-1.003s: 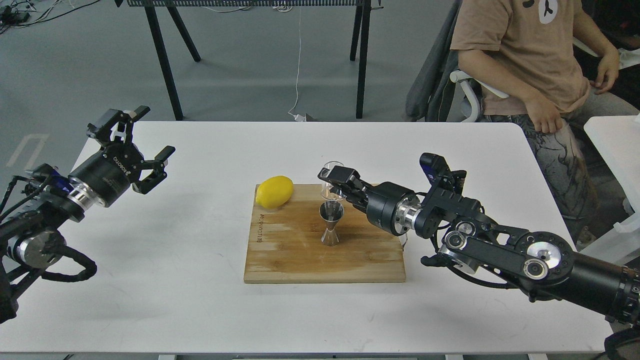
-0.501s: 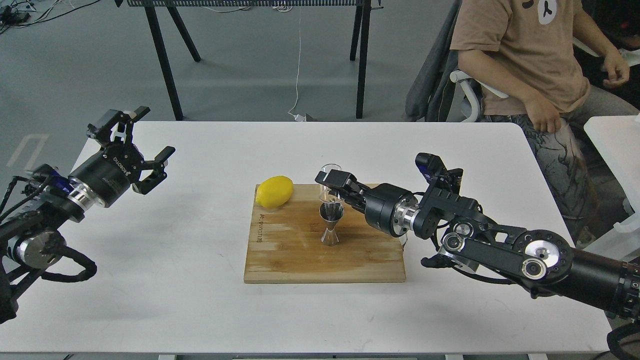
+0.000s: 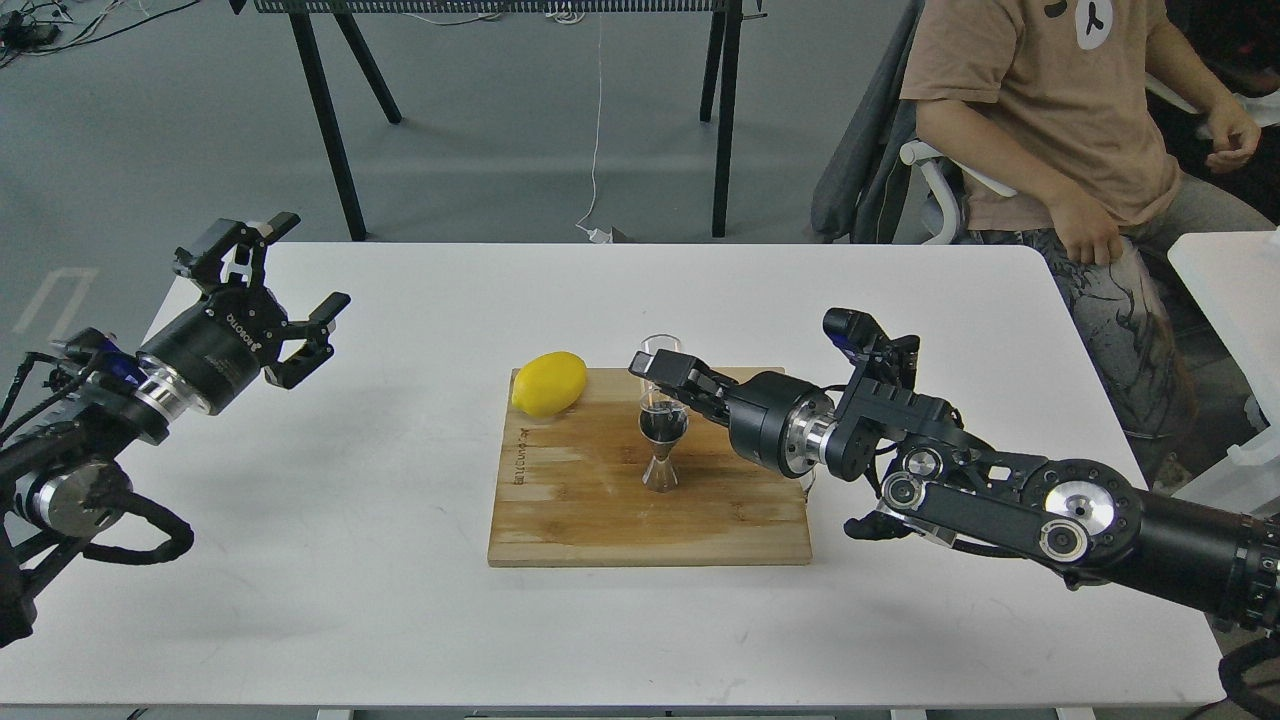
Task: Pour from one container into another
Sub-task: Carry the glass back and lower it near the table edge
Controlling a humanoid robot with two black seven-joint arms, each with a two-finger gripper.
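The steel hourglass jigger [image 3: 662, 452] stands upright in the middle of the wooden cutting board [image 3: 590, 505]. Its upper cone looks dark inside. Directly above and slightly behind it hangs the small clear glass cup [image 3: 661, 366], held close over the jigger's mouth. My right gripper [image 3: 668, 374] is shut on the cup, reaching in from the right. My left gripper [image 3: 287, 300] hovers open over the table's far left corner, with nothing between its fingers.
A yellow lemon [image 3: 549, 383] lies on the board's back left corner. A seated person [image 3: 1060, 130] is behind the table's right rear corner. Black table legs [image 3: 330, 120] stand on the floor beyond the white table [image 3: 400, 620].
My right gripper has shifted slightly left and lower with the cup. The jigger's upper cone now looks darker. The left arm has not moved.
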